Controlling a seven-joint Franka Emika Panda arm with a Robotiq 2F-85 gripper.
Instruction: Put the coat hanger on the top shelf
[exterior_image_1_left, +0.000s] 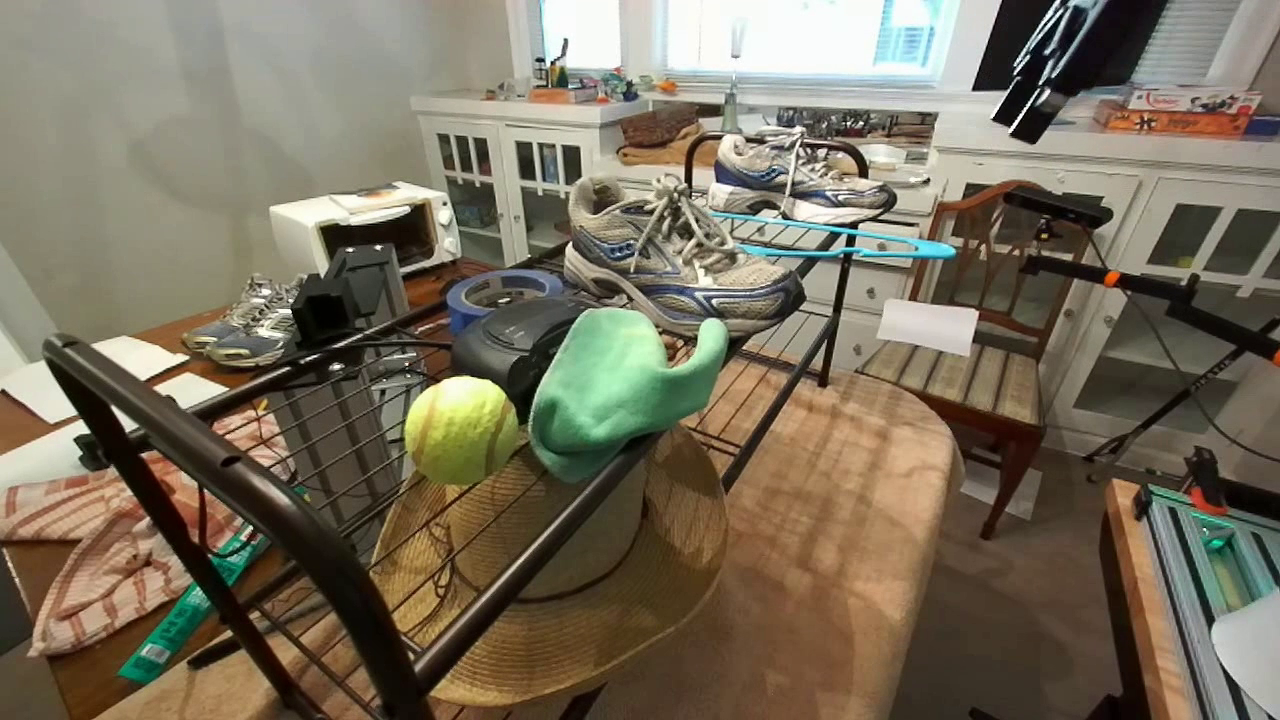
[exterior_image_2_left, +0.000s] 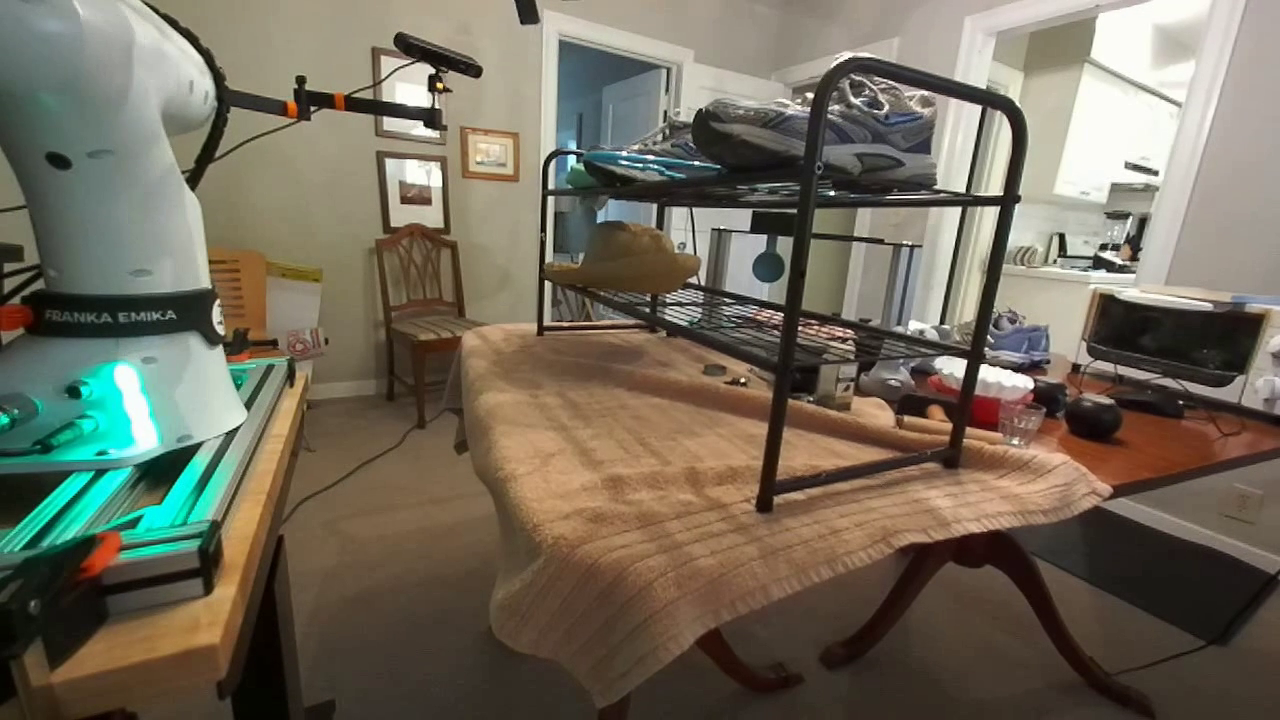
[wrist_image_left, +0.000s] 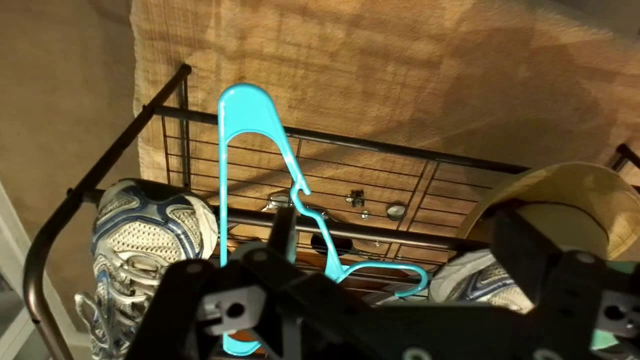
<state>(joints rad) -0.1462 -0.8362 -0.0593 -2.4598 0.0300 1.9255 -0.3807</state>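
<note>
Spread hand (wrist_image_left: 395, 229) well above, coat hanger (wrist_image_left: 334, 267) overhanging top shelf (wrist_image_left: 380, 232) edge

An exterior view looks from close by one end of the rack (exterior_image_1_left: 232, 460), slightly above it and tilted down, along its length toward the window (exterior_image_1_left: 800, 35). From the rack's opposite end, farther back and about level with the top shelf (exterior_image_2_left: 890, 200), an exterior view faces a doorway (exterior_image_2_left: 585, 90). Both exterior views share the rack, shoes (exterior_image_2_left: 755, 140), hat (exterior_image_2_left: 630, 257) and tabletop (exterior_image_2_left: 1140, 450). The wrist view looks steeply down on the rack from near above, past the tool (wrist_image_left: 392, 230), also catching shoes and hat.
</note>
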